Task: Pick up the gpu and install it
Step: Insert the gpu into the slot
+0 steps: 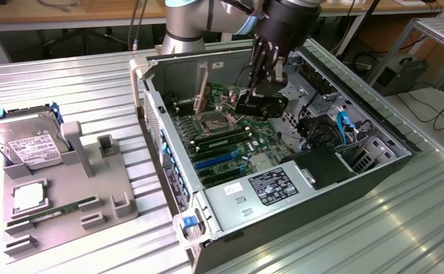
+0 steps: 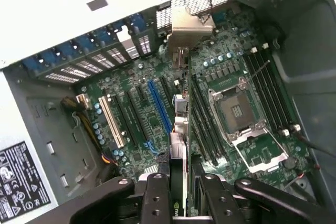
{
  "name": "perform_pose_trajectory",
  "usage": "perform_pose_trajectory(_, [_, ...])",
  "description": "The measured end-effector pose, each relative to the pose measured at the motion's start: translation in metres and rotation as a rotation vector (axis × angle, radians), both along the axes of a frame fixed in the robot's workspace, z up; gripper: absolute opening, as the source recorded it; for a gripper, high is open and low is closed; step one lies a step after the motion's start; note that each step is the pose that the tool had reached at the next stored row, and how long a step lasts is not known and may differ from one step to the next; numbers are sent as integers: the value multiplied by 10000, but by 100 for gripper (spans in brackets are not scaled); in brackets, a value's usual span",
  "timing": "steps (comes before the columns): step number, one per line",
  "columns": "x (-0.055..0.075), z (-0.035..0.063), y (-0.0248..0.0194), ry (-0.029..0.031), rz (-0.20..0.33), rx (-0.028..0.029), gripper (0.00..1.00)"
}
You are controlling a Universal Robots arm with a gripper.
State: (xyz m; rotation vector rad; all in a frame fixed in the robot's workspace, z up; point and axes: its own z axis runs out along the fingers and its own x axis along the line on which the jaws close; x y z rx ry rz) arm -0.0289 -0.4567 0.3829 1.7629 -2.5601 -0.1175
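Observation:
My gripper (image 1: pixel 266 80) reaches down into the open computer case (image 1: pixel 168 165) and is shut on the gpu (image 1: pixel 257 104), a thin black card. In the wrist view the gpu (image 2: pixel 178 153) runs edge-on away from my gripper (image 2: pixel 181 184), between the two black fingers (image 2: pixel 156 195), and its silvery bracket (image 2: pixel 185 29) points toward the case's rear slot openings. The card hangs above the green motherboard (image 2: pixel 231 61), over the strip between the blue expansion slot (image 2: pixel 159 106) and the memory slots. Whether it touches the board I cannot tell.
The CPU socket (image 2: pixel 236 111) lies open beside the card. A power supply (image 1: pixel 269 185) and cables (image 1: pixel 336 128) fill the case's near end. On the exterior view's left, a grey fixture (image 1: pixel 80 171) holds a hard drive (image 1: pixel 27 142), a chip (image 1: pixel 28 197) and a memory stick (image 1: pixel 54 211).

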Motion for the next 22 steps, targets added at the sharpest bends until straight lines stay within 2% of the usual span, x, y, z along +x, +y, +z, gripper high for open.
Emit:
perform_pose_trajectory(6, [-1, -17, 0, -134, 1146, -1, 26])
perform_pose_trajectory(10, [-1, -27, 0, -250, 1919, -3, 26])
perform_pose_trajectory(11, [-1, -32, 0, -326, 2123, -9, 26])
perform_pose_trajectory(12, [-8, -45, 0, -448, 2221, -17, 26])
perform_pose_trajectory(13, [-25, -63, 0, -511, 2254, -24, 26])
perform_pose_trajectory(17, [-39, -114, 0, -542, 2512, -22, 26])
perform_pose_trajectory(19, [-40, -159, 0, -542, 2942, -9, 26])
perform_pose_trajectory(22, [-52, -224, 2, -543, 3223, -1, 26])
